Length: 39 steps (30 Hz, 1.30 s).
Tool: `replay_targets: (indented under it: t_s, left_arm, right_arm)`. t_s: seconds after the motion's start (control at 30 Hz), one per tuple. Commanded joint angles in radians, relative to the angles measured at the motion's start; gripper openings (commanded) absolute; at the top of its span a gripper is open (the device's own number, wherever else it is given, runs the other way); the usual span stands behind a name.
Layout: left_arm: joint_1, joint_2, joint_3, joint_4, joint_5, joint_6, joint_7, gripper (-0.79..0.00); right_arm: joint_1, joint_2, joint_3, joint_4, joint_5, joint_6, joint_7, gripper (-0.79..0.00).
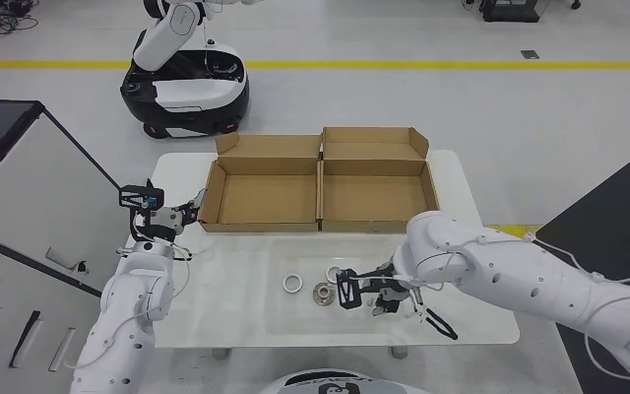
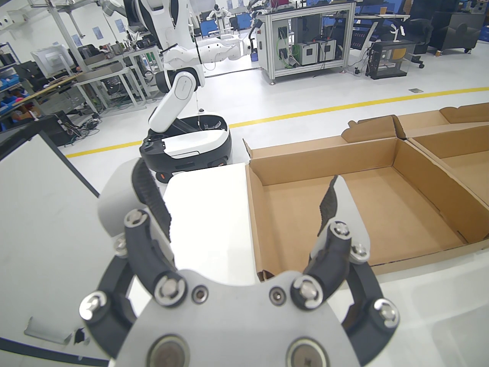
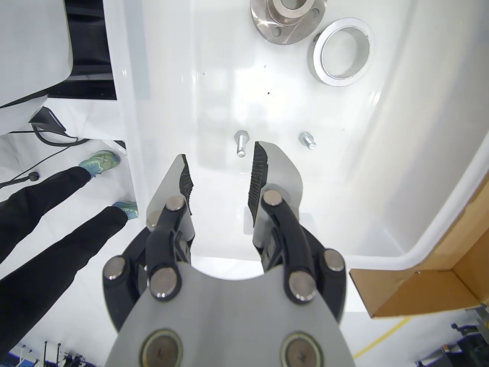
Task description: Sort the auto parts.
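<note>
Steel bolt (image 3: 241,143) is lying in the tray (image 3: 214,59) just off my half-spread right gripper (image 3: 221,152), though from above I'm struggling to make it out; my left gripper (image 2: 237,171) is hanging splayed wide by the cardboard box (image 2: 401,208).

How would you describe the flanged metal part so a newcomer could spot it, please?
On the white table, on the robot's side of the two cardboard boxes, the flanged hub lies ahead of the right gripper. It is a disc with bolt holes and a raised collar; the ring beside it is plain, and the bolts are smaller.
</note>
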Motion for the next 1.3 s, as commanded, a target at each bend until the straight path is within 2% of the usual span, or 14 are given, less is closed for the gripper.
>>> replay_targets:
  t_s: [0.0,0.53,1.27]
  left_arm:
    - [0.000,0.000,0.000,0.000,0.000,0.000,0.000,0.000]
    - [0.000,0.000,0.000,0.000,0.000,0.000,0.000,0.000]
    - [0.000,0.000,0.000,0.000,0.000,0.000,0.000,0.000]
  right_arm:
    - [-0.007,0.002,0.002,0.000,-0.003,0.001,0.000,-0.428]
    - [-0.049,-0.004,0.018,0.024,-0.035,0.002,-0.021,-0.409]
    - [-0.074,-0.039,0.029,0.084,-0.054,-0.006,-0.029,-0.403]
